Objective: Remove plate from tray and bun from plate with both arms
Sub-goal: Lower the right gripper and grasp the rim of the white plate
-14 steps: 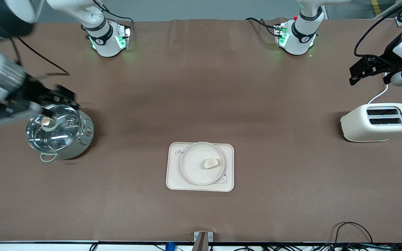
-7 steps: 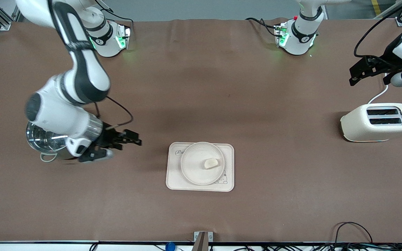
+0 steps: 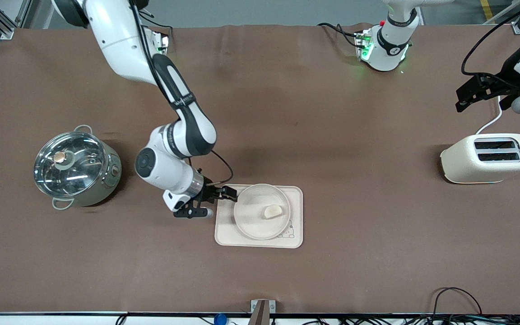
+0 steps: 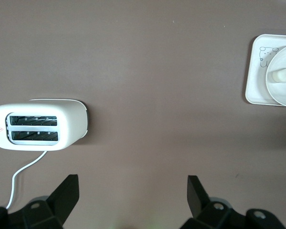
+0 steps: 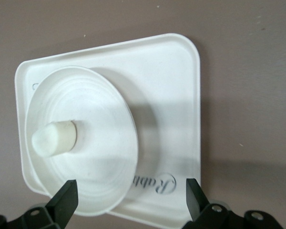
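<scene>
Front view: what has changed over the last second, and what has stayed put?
The right gripper swung from over the pot to the tray's edge beside the plate, fingers open, holding nothing. The bun, toaster and waiting left gripper stayed put.

Right gripper (image 3: pixel 218 201): it was over the pot (image 3: pixel 77 170); now it is at the plate's (image 3: pixel 262 218) 9 o'clock edge, over the tray (image 3: pixel 294 239).
Pot: no longer hidden.
</scene>
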Controlling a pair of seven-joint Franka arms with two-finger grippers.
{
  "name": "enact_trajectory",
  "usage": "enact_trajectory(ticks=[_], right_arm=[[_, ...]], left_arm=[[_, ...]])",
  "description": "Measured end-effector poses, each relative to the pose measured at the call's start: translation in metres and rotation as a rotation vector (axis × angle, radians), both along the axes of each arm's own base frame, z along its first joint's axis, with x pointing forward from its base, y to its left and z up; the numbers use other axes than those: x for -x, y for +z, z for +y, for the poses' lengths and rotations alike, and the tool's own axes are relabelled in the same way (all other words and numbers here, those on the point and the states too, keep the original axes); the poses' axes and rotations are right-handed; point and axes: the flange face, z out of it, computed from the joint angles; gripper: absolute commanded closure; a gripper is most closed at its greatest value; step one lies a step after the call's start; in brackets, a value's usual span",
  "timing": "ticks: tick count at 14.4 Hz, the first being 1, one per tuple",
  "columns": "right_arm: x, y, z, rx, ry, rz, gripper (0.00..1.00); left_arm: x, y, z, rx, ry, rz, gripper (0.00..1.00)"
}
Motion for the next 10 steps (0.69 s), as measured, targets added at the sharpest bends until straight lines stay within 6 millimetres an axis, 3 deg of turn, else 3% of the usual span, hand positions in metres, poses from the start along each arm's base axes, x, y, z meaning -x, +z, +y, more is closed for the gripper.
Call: enact_trajectory(ticks=[3, 4, 7, 8, 10], right_arm=[[-0.009, -0.018, 0.007, 0.003, -0.003, 0.001, 0.12], [-0.010, -0.024, 0.009, 0.004, -0.003, 0.004, 0.26], [-0.009, -0.040, 0.023, -0.006, -0.009, 0.021, 0.86], [-0.009, -0.044, 0.026, -0.008, -0.009, 0.025, 0.98], [-0.010, -0.052, 0.027, -0.008, -0.010, 0.028, 1.00]], left_arm=[[0.000, 0.000, 0.000, 0.000, 0.000, -0.002, 0.00], [-0.001, 0.000, 0.000, 0.000, 0.000, -0.002, 0.00], [-0.002, -0.002, 0.000, 0.000, 0.000, 0.002, 0.00], [-0.003, -0.003, 0.000, 0.000, 0.000, 0.004, 0.00], [-0.004, -0.005, 0.000, 0.001, 0.000, 0.008, 0.00]])
